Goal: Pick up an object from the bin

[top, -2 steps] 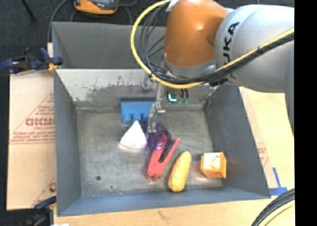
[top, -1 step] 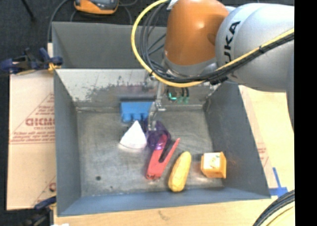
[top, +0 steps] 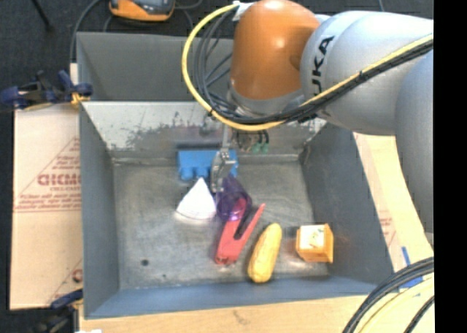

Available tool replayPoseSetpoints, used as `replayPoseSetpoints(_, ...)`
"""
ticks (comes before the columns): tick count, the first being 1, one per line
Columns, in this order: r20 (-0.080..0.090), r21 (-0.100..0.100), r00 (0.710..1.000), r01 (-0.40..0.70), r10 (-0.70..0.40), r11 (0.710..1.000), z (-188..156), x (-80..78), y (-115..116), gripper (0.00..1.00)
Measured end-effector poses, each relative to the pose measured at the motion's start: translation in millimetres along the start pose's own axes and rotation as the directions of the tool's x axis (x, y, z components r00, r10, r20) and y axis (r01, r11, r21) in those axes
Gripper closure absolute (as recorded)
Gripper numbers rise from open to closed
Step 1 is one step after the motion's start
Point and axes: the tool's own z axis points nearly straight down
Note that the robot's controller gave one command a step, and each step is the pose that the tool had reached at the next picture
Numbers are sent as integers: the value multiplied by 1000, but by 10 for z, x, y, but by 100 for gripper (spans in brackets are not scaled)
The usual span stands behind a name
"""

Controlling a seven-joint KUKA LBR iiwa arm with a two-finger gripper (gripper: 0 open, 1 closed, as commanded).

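Observation:
My gripper hangs low in the middle of the bin, under the orange wrist cover. Its fingers come down between a blue block on the left and a translucent purple piece just below them. A white wedge-shaped thing lies to the lower left of the fingertips, touching the purple piece. A pink-red clip-like tool lies below the purple piece, slanted. Whether anything sits between the fingers cannot be made out.
A yellow corn-cob-shaped thing lies near the front wall, right of the pink tool. An orange and white cube sits at the front right. The arm and its cables cover the bin's back right part.

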Motion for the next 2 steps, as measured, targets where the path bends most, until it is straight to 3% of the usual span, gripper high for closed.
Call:
replayPoseSetpoints(1,-3,-1,981,193,-193,981,567,-14,259,0)
replayPoseSetpoints(2,-4,-6,967,255,-255,967,1239,370,98,0)
